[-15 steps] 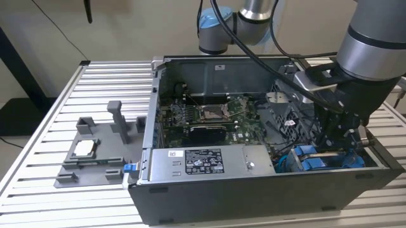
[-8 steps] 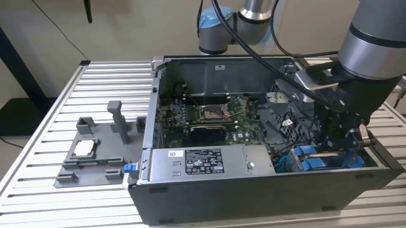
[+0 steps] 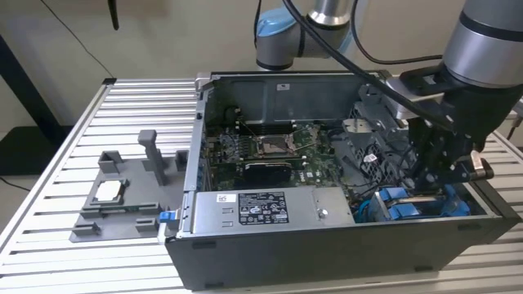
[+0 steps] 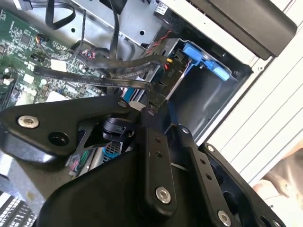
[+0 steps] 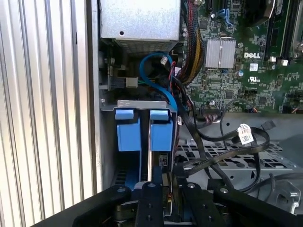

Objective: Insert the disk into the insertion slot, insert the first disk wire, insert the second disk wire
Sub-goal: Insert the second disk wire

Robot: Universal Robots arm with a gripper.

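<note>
The open dark-grey metal computer case (image 3: 343, 251) fills the exterior view's centre and right. At its lower right corner, the grey metal insertion slot (image 5: 142, 105) already holds the disk in its bright blue plastic carrier (image 3: 408, 205), so that step looks done. The black gripper (image 4: 152, 101) reaches down there, closed on a black flat disk wire (image 4: 94, 80) near the disk's end; seating looks unfinished.
</note>
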